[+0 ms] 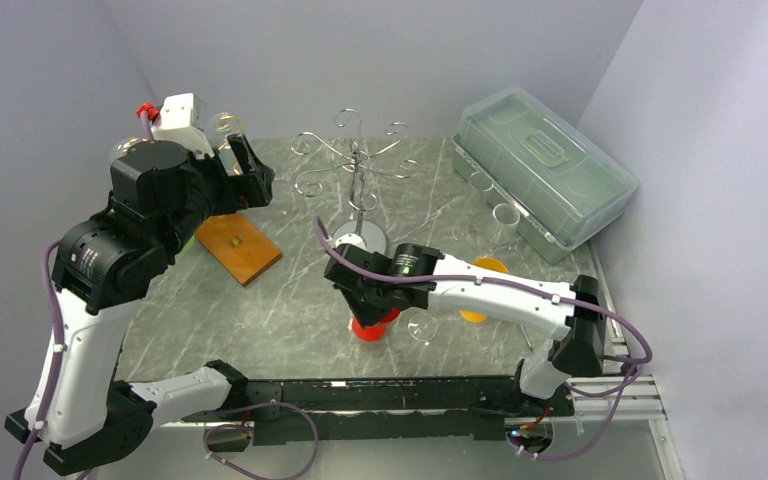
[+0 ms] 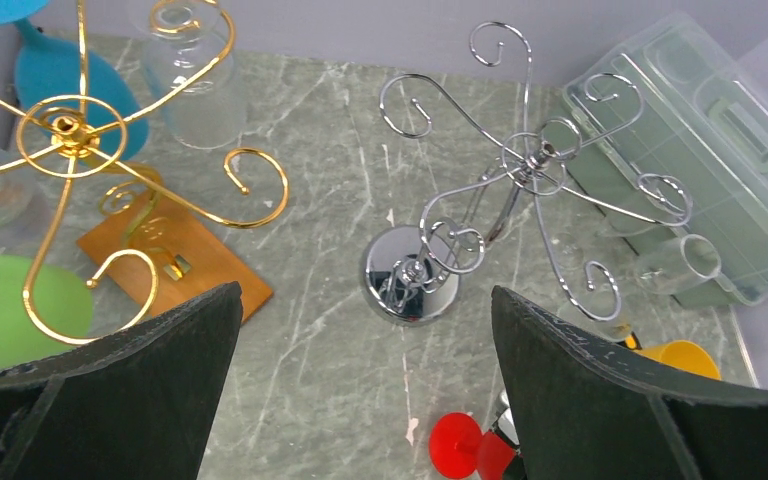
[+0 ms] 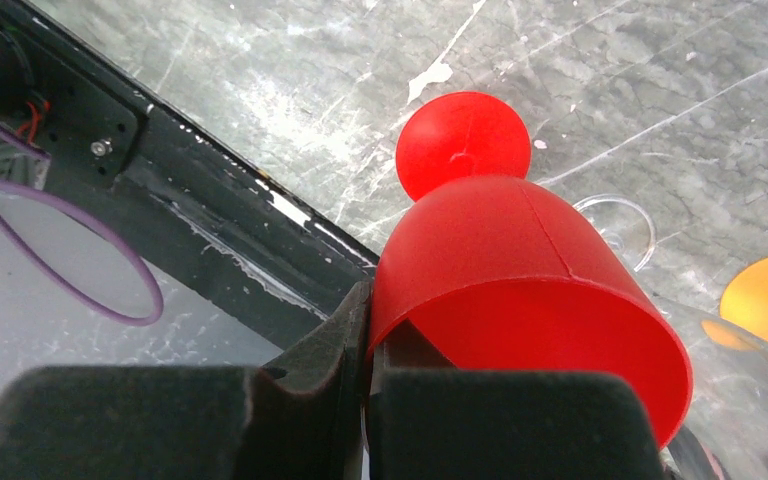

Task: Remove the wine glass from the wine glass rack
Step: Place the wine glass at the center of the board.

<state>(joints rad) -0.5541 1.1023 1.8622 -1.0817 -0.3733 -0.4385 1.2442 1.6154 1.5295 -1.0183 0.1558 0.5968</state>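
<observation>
My right gripper (image 3: 370,312) is shut on the rim of a red wine glass (image 3: 520,270), one finger inside the bowl and one outside. The glass (image 1: 372,326) hangs foot-down low over the table, near the front edge and apart from the rack. The silver wine glass rack (image 1: 357,160) stands at the middle back, and no glass shows on its curled hooks (image 2: 520,165). My left gripper (image 1: 250,172) is raised at the back left, open, with nothing between its fingers (image 2: 110,390). Its view looks down on the rack's round base (image 2: 410,278).
A gold rack (image 2: 65,135) stands at the back left with blue (image 2: 55,75), green (image 2: 0,310) and clear glasses around it. A wooden board (image 1: 238,246) lies nearby. A lidded plastic box (image 1: 545,170) fills the back right. A clear glass (image 1: 422,326) and a yellow glass (image 1: 476,315) lie by my right arm.
</observation>
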